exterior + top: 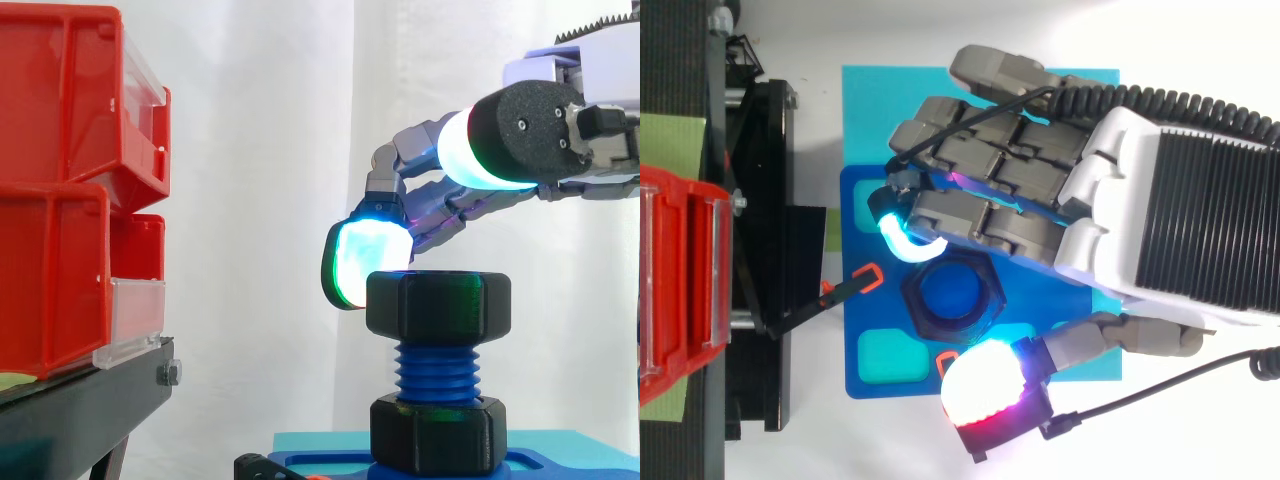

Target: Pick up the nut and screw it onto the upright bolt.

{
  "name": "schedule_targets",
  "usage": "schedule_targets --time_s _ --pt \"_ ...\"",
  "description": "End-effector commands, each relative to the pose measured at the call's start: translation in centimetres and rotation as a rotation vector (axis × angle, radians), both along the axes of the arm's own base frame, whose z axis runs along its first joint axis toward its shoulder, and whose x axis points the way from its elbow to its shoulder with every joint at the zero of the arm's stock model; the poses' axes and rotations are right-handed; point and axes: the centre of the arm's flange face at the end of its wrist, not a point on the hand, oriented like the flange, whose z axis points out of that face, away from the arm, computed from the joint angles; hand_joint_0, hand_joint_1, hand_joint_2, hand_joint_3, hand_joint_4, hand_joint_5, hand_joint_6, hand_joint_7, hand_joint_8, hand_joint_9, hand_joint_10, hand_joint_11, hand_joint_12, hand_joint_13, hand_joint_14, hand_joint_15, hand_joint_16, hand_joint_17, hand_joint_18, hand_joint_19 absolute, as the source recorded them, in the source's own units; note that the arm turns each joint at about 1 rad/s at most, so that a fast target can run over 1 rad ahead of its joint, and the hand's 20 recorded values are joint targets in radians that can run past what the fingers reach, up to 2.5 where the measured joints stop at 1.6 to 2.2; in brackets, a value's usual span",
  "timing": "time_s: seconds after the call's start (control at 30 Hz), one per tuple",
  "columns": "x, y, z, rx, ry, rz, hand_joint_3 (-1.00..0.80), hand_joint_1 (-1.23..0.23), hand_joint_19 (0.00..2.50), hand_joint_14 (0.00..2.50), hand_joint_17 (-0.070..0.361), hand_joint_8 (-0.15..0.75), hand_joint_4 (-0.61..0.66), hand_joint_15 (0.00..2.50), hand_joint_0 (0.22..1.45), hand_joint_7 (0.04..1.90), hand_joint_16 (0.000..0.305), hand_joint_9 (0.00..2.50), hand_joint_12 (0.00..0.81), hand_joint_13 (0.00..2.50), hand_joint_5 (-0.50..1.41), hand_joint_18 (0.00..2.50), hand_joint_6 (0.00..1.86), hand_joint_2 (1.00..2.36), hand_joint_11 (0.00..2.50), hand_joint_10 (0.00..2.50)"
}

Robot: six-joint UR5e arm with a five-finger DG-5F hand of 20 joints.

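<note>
A: So where was the nut [438, 303] at that pt?

B: On the upright blue bolt [437, 372], at the very top of the thread. Side view had bare thread under it, then a 2nd black nut [437, 432] down at the bolt's foot, on the blue base plate [855, 210]. From the top, the bolt's blue end showed through the nut's hole.

A: And the hand?

B: Hand [1160, 210] sat above and far-right of the nut, back facing up, wrist to the right. Fingers were curled down. One fingertip pad [368, 258], glowing cyan-white, was at the nut's upper left corner, on its far-left side per top view. Touching or v. close, couldn't split that. Thumb [480, 150] was out on the near side, its pad well above nut-top lvl, so not on the nut. No pinch, nothing gripped: bent fingers, nut not enclosed.

A: Surroundings?

B: Base plate lay on a cyan mat [865, 110]. Black lever [830, 295] w/ an orange tip pointed at the nut from the left, tip just beside it. Red bins [60, 150] on a black stand [80, 400] further left, well apart from the bolt. White curtain [260, 150] behind.
</note>
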Motion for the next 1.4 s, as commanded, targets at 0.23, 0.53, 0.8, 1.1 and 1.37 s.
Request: schedule_targets --time_s 0.23,0.53,0.8,1.1,1.37 --pt "-0.2 -0.8 -0.3 -0.006 0.022 -0.007 -0.50 -0.27 0.06 0.00 0.076 0.258 0.24 0.00 0.51 1.32 0.034 0.62 0.267 0.58 -0.10 0.32 0.50 1.00 0.00 0.00" --pt "-0.8 -2.4 -0.7 -0.019 0.080 -0.027 -0.50 -0.27 0.06 0.00 0.076 0.262 0.23 0.00 0.50 1.32 0.034 0.65 0.264 0.60 -0.09 0.34 0.53 1.00 0.00 0.00" --pt "-1.1 -3.6 -0.6 -0.026 0.104 -0.038 -0.50 -0.26 0.07 0.00 0.077 0.266 0.24 0.00 0.50 1.33 0.034 0.67 0.264 0.61 -0.09 0.36 0.52 1.00 0.00 0.00" --pt "0.1 -4.6 3.5 -0.051 0.079 0.001 -0.50 -0.20 0.06 0.00 0.083 0.251 0.24 0.00 0.48 0.92 0.037 0.60 0.280 0.57 -0.15 0.32 0.50 1.00 0.00 0.00" --pt "0.6 -5.3 4.4 -0.078 0.041 0.035 -0.50 -0.14 0.04 0.00 0.086 0.230 0.18 0.00 0.48 0.69 0.038 0.56 0.281 0.51 -0.17 0.26 0.50 1.00 0.00 0.00"
